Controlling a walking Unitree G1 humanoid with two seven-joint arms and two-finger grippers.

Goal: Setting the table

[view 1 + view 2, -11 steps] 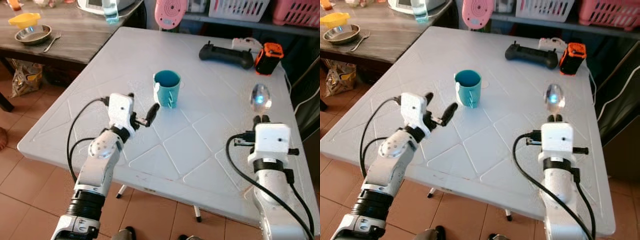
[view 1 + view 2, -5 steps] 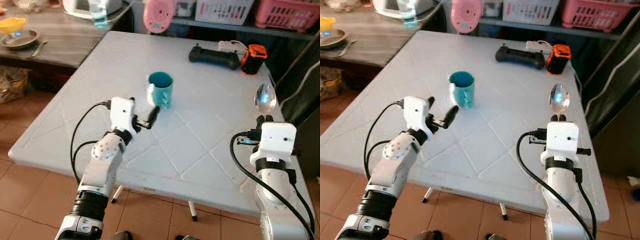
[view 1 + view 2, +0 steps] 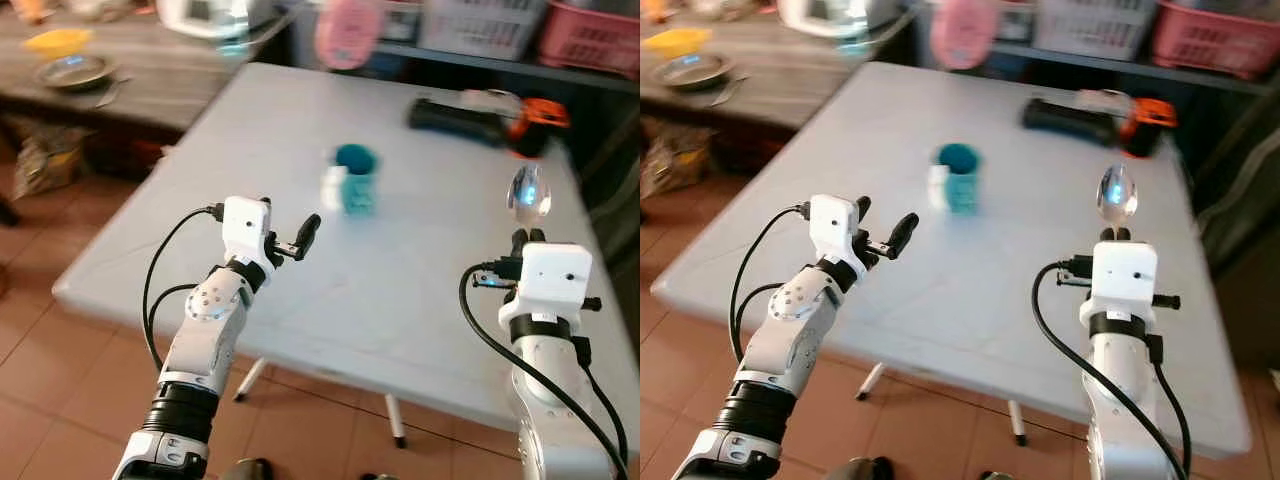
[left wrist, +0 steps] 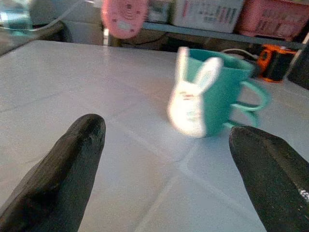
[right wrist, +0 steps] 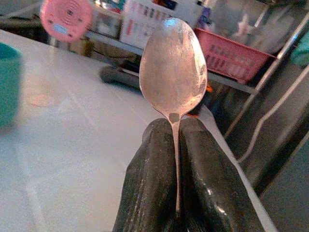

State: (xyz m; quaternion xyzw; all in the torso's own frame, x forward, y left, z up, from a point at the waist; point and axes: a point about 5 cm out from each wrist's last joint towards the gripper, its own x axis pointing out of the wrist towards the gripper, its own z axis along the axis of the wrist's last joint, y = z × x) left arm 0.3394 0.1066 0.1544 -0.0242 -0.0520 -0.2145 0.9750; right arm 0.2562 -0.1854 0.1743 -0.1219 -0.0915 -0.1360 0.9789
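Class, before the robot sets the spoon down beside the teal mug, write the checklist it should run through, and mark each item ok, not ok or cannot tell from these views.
1. Spoon held firmly: ok. The right gripper has its jaws shut on the handle, bowl pointing up.
2. Left gripper free: ok, jaws open and holding nothing.
3. Teal mug upright on the white table: ok, with its rabbit figure facing the left gripper.
4. Bare table beside the mug for the spoon: ok.
5. View steady enough to aim: not ok, the head views are blurred.
6. Black controller and orange device out of the way: ok, at the far edge.
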